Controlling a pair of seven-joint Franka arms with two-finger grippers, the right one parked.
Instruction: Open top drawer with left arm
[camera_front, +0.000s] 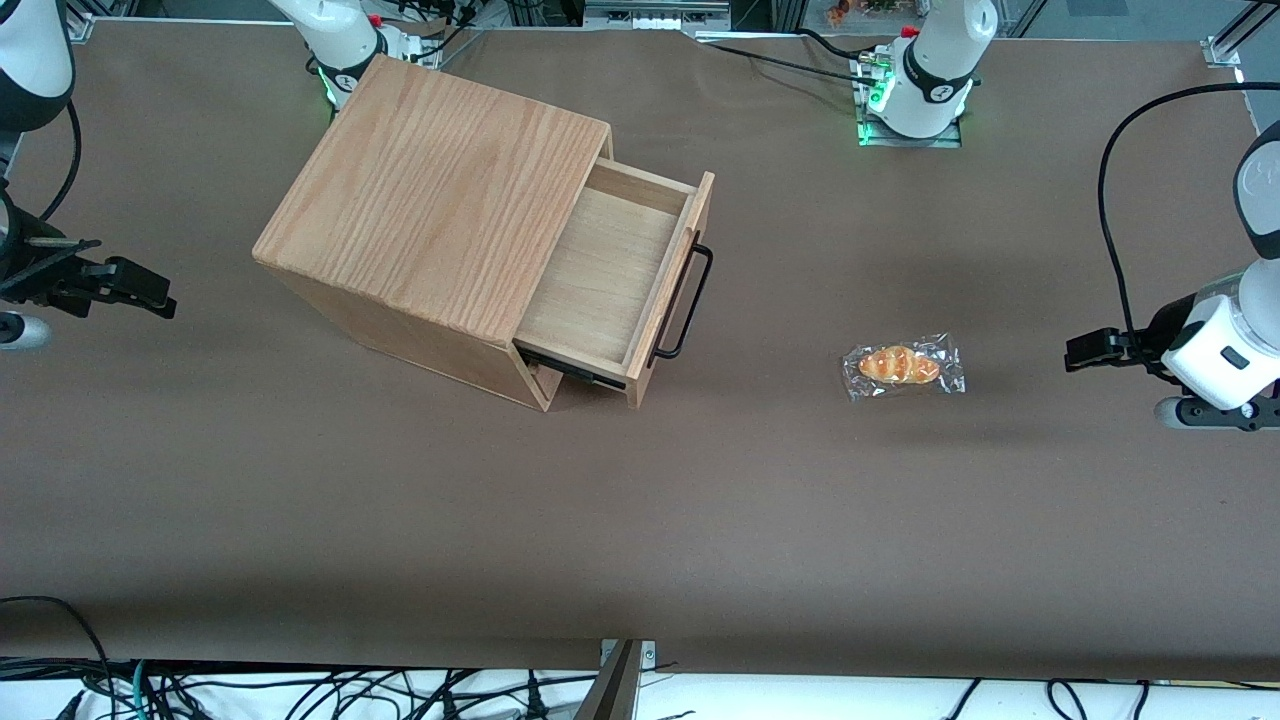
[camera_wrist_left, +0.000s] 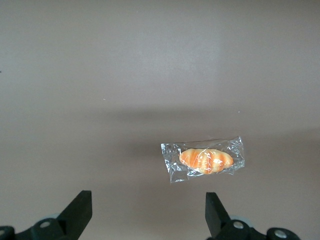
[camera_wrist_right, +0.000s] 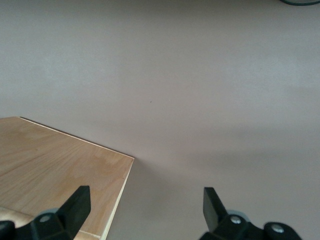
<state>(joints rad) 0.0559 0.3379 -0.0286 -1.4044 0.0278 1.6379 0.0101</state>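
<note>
The oak-grain wooden box (camera_front: 440, 190) stands on the brown table. Its top drawer (camera_front: 605, 280) is pulled well out, showing a bare light-wood inside. The black bar handle (camera_front: 685, 300) runs across the drawer's front, with nothing touching it. The left arm's gripper (camera_front: 1075, 355) hovers over the table toward the working arm's end, well away from the drawer. In the left wrist view the gripper (camera_wrist_left: 148, 212) is open, its black fingers (camera_wrist_left: 80, 210) wide apart with nothing between them.
A small bread roll in clear wrapping (camera_front: 902, 366) lies on the table between the drawer's front and the gripper. The left wrist view shows the roll (camera_wrist_left: 204, 160) just ahead of the fingers. Cables run along the table's near edge.
</note>
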